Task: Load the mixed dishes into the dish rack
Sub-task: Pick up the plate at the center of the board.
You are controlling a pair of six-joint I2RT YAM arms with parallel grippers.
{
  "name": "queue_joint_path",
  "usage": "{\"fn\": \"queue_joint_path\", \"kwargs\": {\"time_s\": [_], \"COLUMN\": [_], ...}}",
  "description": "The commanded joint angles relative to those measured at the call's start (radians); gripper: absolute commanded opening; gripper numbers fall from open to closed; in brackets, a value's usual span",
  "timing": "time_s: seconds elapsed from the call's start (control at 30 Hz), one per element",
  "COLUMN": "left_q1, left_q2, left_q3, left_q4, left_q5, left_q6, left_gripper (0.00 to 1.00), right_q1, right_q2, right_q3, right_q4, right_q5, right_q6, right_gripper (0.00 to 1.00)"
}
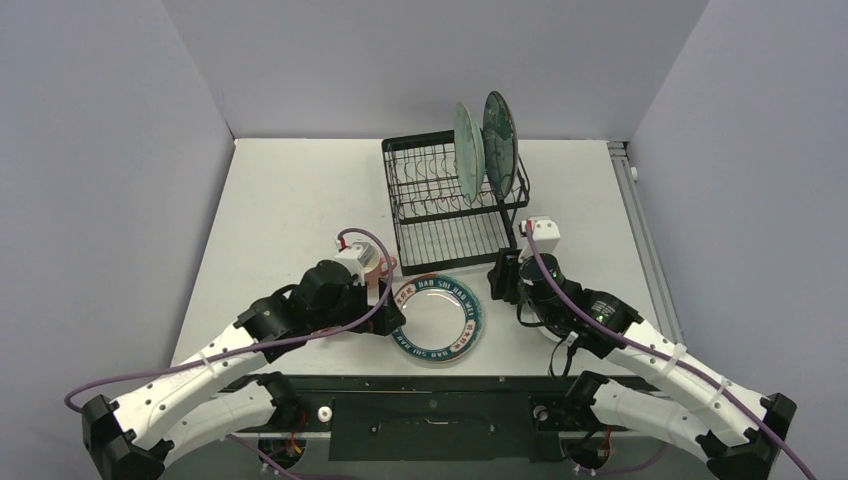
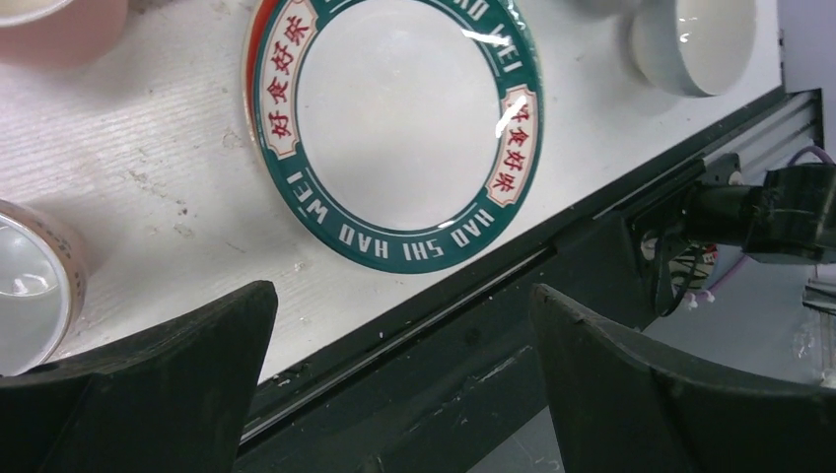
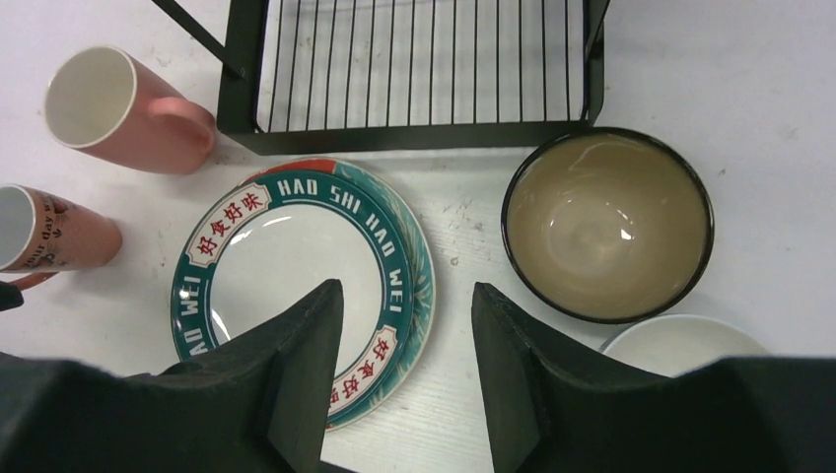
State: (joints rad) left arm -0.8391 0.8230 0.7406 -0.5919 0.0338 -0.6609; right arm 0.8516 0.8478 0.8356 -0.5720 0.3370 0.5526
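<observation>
The black wire dish rack [image 1: 455, 205] stands at the back centre; a light green plate [image 1: 468, 152] and a dark teal plate [image 1: 500, 138] stand upright in its slots. A white plate with a teal lettered rim [image 1: 438, 320] lies on top of a stack in front of the rack, with a red-orange edge [image 3: 301, 166] and a teal leafy rim [image 3: 421, 251] showing beneath. The pink mug [image 3: 128, 113] and a second mug [image 3: 49, 232] lie left of it. The brown bowl [image 3: 606, 222] and small white bowl [image 3: 685, 345] sit to its right. My left gripper [image 2: 399, 296] and right gripper [image 3: 406, 291] are open and empty above the plate's sides.
The rack's flat grid tray [image 3: 414, 69] holds nothing in the right wrist view. The table's near edge with its black rail [image 2: 473, 296] runs just below the plate stack. Grey walls enclose the table on three sides.
</observation>
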Motion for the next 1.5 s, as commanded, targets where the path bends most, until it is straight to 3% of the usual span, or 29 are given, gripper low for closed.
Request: {"fn": "queue_joint_path", "kwargs": {"time_s": [0.0, 0.47, 0.73, 1.2, 1.47], "left_q1": [-0.007, -0.005, -0.005, -0.002, -0.001], "left_q2": [0.03, 0.183, 0.254, 0.375, 0.417], "left_q3": [-0.022, -0.08, -0.115, -0.144, -0.148], "left_q4": [0.085, 0.192, 0.228, 0.285, 0.296], "left_q5": [-0.066, -0.085, -0.105, -0.121, -0.121], "left_q6": [-0.055, -0.082, -0.087, -0.099, -0.091], "left_gripper": [0.95, 0.66, 0.59, 0.57, 0.4], "right_q1": [0.003, -0.002, -0.005, -0.006, -0.004], "right_q2": [-0.019, 0.017, 0.079, 0.137, 0.132], "right_q3": [-0.05, -0.218, -0.263, -0.277, -0.282], "right_q4": [0.074, 0.169, 0.219, 0.253, 0.247], "right_q5": [-0.025, -0.059, -0.085, -0.104, -0.094], "right_q6": [0.059, 0.159, 0.186, 0.196, 0.199], "right_gripper": [0.47, 0.46, 0.45, 0.42, 0.42]}}
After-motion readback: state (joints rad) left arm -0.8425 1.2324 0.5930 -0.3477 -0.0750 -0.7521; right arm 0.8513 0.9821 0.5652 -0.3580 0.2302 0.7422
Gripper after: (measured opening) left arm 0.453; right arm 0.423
